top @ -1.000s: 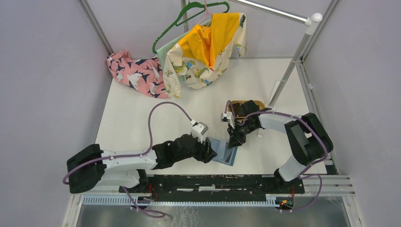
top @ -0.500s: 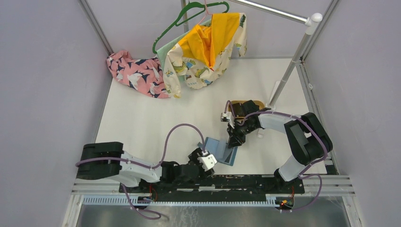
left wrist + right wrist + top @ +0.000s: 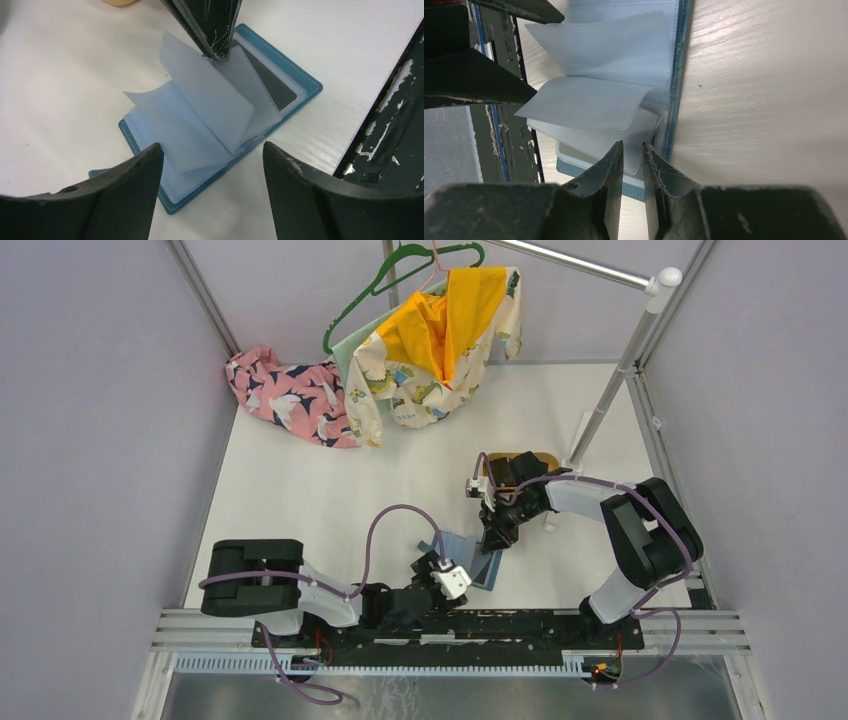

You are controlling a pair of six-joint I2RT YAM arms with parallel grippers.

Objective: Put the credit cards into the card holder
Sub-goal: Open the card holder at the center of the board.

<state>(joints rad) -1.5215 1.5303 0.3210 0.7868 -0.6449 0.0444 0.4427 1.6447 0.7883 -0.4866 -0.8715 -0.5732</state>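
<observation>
The teal card holder (image 3: 472,562) lies open on the table, its clear sleeves fanned up (image 3: 200,115). A dark card (image 3: 272,82) sits inside the right-hand sleeve and also shows in the right wrist view (image 3: 574,152). No loose cards are in view. My right gripper (image 3: 493,540) points down with its tips on the sleeves near the fold (image 3: 630,145); its jaws are almost together with nothing seen between them. My left gripper (image 3: 437,570) is open and empty, low at the holder's near-left edge (image 3: 210,150).
A tan wooden tray (image 3: 540,458) lies behind the right gripper, mostly hidden by the arm. A slanted metal pole (image 3: 610,390) stands at the right. Clothes and hangers (image 3: 400,360) pile up at the back. The black base rail (image 3: 520,625) runs along the near edge.
My left arm has pulled back from over the holder toward the near edge and folded low, then crept a little toward the holder. The right gripper and holder stayed put.
</observation>
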